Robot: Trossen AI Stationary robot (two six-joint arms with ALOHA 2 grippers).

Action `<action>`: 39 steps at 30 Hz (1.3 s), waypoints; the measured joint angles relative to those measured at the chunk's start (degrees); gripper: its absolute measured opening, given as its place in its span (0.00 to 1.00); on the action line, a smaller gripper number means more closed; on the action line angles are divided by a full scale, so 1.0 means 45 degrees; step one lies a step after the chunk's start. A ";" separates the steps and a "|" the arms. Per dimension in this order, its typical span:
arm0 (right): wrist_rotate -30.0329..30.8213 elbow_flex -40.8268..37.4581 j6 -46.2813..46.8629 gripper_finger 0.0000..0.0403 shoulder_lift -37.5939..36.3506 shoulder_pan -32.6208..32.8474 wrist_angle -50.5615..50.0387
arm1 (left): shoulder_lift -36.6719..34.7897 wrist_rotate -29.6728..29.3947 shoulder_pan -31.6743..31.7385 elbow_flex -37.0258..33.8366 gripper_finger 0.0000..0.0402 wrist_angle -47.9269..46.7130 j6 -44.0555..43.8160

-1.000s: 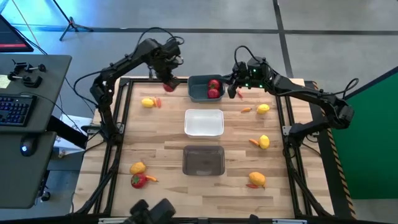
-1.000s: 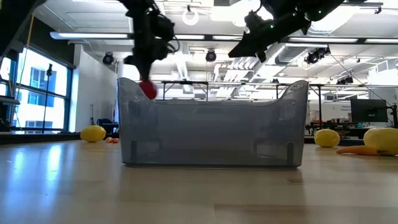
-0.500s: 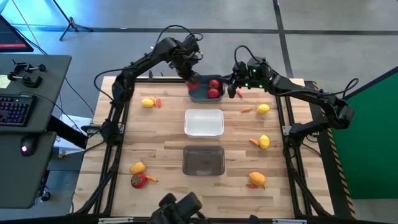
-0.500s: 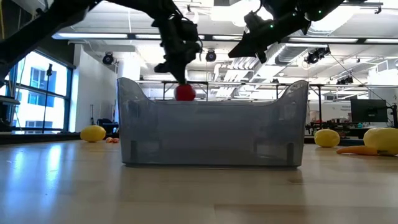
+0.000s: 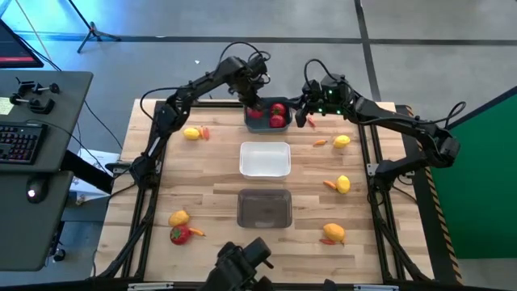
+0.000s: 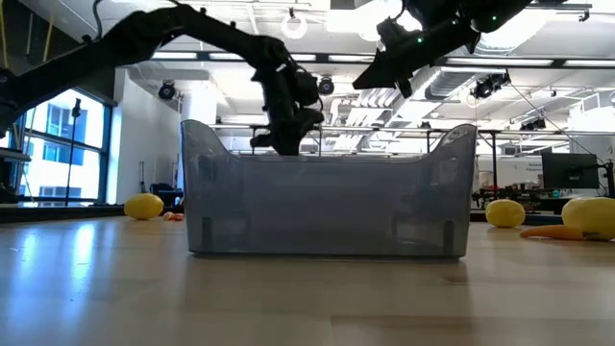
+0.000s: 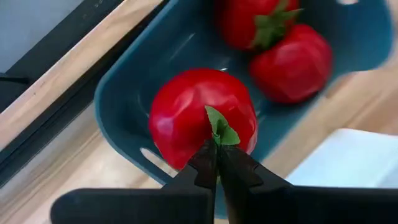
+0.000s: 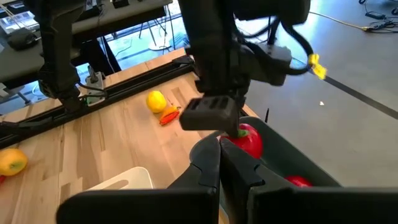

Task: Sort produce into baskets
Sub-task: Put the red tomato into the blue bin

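The left gripper (image 7: pixel 216 163) jaws pinch the leaf of a red tomato (image 7: pixel 200 124) hanging inside the blue-grey basket (image 5: pixel 267 123) at the bench's far edge. The right gripper (image 8: pixel 219 163) hovers beside it, jaws clenched and empty.

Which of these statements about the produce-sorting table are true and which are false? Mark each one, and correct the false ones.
1. The left gripper holds a red fruit by its green leaf, over the blue-grey basket. True.
2. The white basket holds two lemons. False: nothing shows in it.
3. Two other red fruits already lie in the blue-grey basket. True.
4. The right gripper hangs over the translucent grey basket. False: it is beside the blue-grey basket, at the far end.
5. A red fruit lies on the table near a yellow one. True.
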 joint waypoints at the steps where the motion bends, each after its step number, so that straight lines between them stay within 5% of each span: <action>1: 0.0009 0.0000 0.0062 0.00 0.0000 0.0000 0.0000 | 0.0099 -0.0007 0.0021 0.0000 0.00 0.0014 0.0002; 21: 0.0013 0.0000 0.0070 0.00 0.0000 0.0000 -0.0019 | 0.0505 -0.0611 0.0220 -0.0087 0.05 0.1309 0.0205; 34: 0.0008 0.0000 0.0071 0.00 0.0000 0.0000 -0.0019 | 0.0491 -0.1060 0.0220 -0.0092 0.30 0.1238 0.1203; 39: 0.0012 0.0000 0.0066 0.00 0.0000 0.0000 -0.0019 | -0.0025 -0.1798 0.0191 -0.0103 0.30 0.1303 0.1821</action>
